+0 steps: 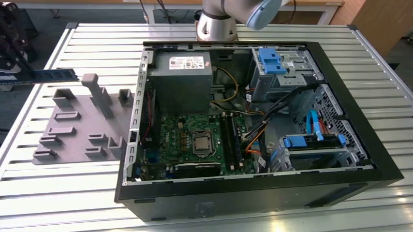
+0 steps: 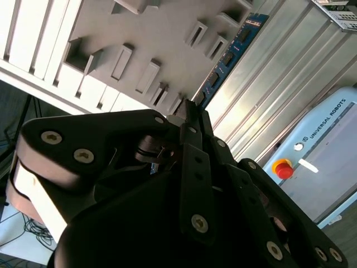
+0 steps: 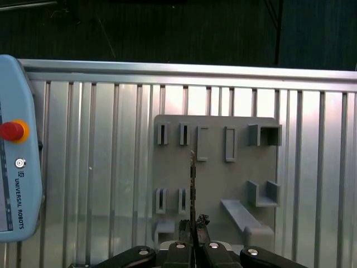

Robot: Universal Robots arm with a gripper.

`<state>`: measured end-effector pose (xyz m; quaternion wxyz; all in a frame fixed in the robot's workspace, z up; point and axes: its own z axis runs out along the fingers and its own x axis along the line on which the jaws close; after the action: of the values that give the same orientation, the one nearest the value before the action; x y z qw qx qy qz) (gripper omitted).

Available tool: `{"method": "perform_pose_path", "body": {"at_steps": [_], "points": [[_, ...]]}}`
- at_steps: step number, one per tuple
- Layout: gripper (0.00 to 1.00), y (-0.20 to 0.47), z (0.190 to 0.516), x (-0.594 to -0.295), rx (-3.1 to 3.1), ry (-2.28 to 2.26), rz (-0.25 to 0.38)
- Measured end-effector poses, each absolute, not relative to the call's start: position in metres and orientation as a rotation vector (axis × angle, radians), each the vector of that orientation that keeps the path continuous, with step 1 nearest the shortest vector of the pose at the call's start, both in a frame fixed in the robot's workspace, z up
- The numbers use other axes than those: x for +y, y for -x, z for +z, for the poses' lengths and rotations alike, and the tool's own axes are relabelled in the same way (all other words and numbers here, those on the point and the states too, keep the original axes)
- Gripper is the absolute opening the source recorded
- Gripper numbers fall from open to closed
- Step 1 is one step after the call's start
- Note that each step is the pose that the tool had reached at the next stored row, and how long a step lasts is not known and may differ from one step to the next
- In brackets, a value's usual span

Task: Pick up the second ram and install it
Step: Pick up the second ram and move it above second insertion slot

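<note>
Exterior view: the gripper (image 1: 18, 72), at that view's left, is clamping one end of the memory stick (image 1: 55, 75) and holding it in the air near the grey holder tray (image 1: 71, 140), well apart from the open computer case (image 1: 258, 193) and its black board slots (image 1: 230, 140). The first wrist view is showing the stick edge-on, running straight out of the grip. By these pictures, the carry is calling for a firm, square hold, with the stick riding clear of the tray's posts and the case wall.
</note>
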<state>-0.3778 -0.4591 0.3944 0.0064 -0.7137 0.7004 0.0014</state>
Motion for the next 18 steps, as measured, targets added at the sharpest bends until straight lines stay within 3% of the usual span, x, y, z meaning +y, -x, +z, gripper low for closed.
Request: {"method": "perform_pose_path", "body": {"at_steps": [18], "points": [[0.14,0.3696,0.3944,-0.4592,2.191,2.233,0.004]]}}
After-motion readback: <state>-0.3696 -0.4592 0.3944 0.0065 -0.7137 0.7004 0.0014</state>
